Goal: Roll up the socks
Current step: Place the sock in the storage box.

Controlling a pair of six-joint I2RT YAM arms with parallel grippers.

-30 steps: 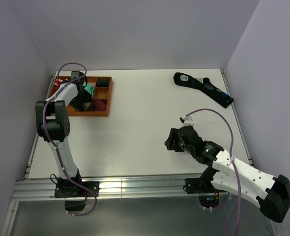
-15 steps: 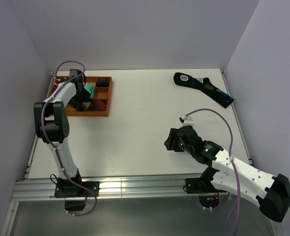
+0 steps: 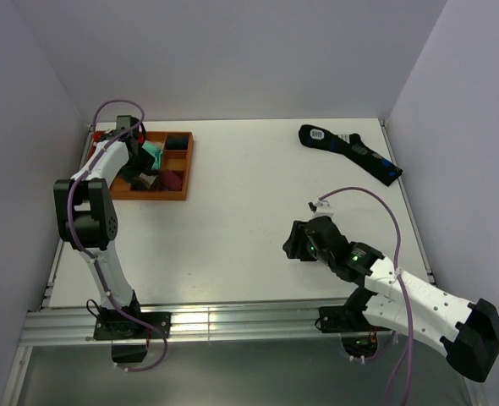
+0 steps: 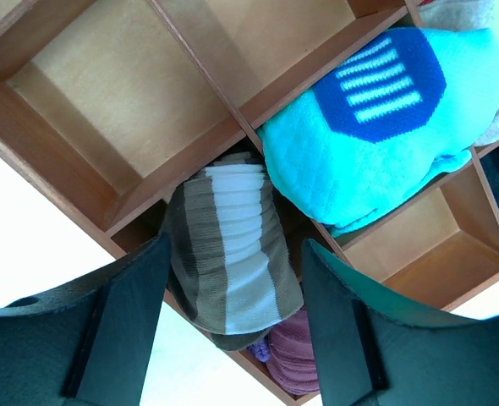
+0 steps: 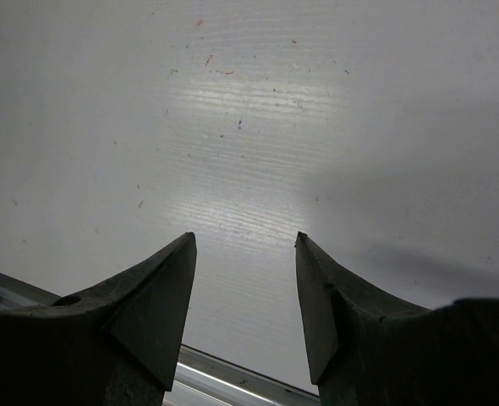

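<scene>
Where the wooden tray (image 4: 190, 152) sits, left claw (image 4: 233, 330) spread around the socks (image 4: 233, 245); right claw (image 5: 243, 296) spread, empty.

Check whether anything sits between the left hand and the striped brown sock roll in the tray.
Nothing visible does: the left hand is open with the brown striped socks lying directly between its fingers, the teal bundle off to one side.

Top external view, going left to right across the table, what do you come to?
Wooden compartment tray with the left gripper over it → right gripper above bare table → black-navy sock at the far right.
</scene>
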